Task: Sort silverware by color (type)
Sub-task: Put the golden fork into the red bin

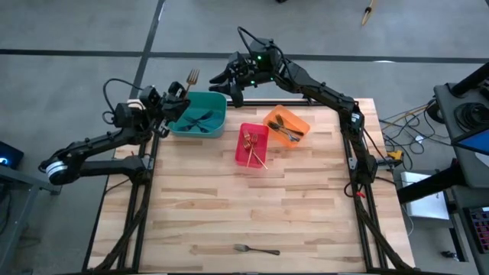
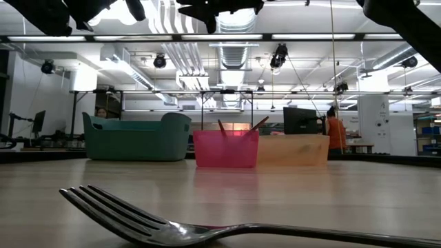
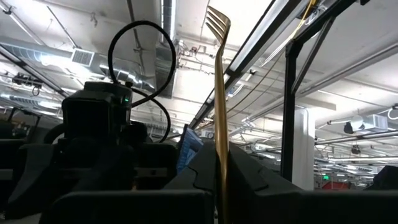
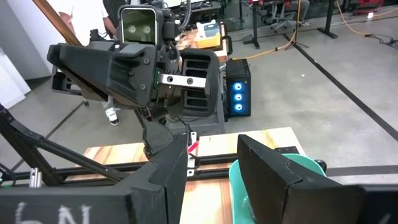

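Above the teal bin (image 1: 200, 114) I see my left tool (image 1: 177, 93) clamped on a gold fork (image 1: 192, 78), tines up; my right tool (image 1: 221, 79), fingers apart, hovers nearby empty.

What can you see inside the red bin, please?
The red bin holds gold forks, crossed and leaning above its rim. How many there are cannot be told, since they overlap.

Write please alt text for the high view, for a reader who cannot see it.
The left gripper holds a gold fork above the teal bin; the open right gripper hovers nearby. One silver fork lies on the table.
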{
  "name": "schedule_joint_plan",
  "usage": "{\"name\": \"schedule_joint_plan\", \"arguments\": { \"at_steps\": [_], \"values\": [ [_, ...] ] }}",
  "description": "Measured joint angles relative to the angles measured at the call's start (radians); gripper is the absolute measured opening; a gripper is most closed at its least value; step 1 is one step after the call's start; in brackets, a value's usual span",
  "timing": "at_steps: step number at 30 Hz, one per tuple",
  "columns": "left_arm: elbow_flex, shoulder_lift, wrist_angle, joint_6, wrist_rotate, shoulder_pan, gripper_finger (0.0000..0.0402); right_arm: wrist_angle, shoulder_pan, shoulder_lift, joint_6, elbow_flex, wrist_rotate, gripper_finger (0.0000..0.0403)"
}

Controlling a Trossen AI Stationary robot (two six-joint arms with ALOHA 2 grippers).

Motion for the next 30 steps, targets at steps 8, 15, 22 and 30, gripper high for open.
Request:
{"name": "schedule_joint_plan", "arguments": {
  "at_steps": [8, 15, 22, 30],
  "values": [
    [0.0, 0.006, -0.001, 0.0, 0.0, 0.0, 0.0, 0.0, 0.0, 0.0, 0.0, 0.0, 0.0, 0.0128],
    [0.0, 0.006, -0.043, 0.0, -0.046, 0.0, 0.0, -0.001, 0.0, 0.0, 0.0, 0.0, 0.0, 0.0134],
    [0.085, 0.005, -0.242, 0.056, -0.122, 0.001, 0.0, -0.026, -0.029, -0.018, 0.033, 0.0, 0.001, 0.0129],
    [0.317, -0.045, -0.826, 0.336, -0.18, 0.001, 0.0, -0.224, -0.083, -0.079, 0.044, 0.001, 0.122, 0.013]
  ]
}}
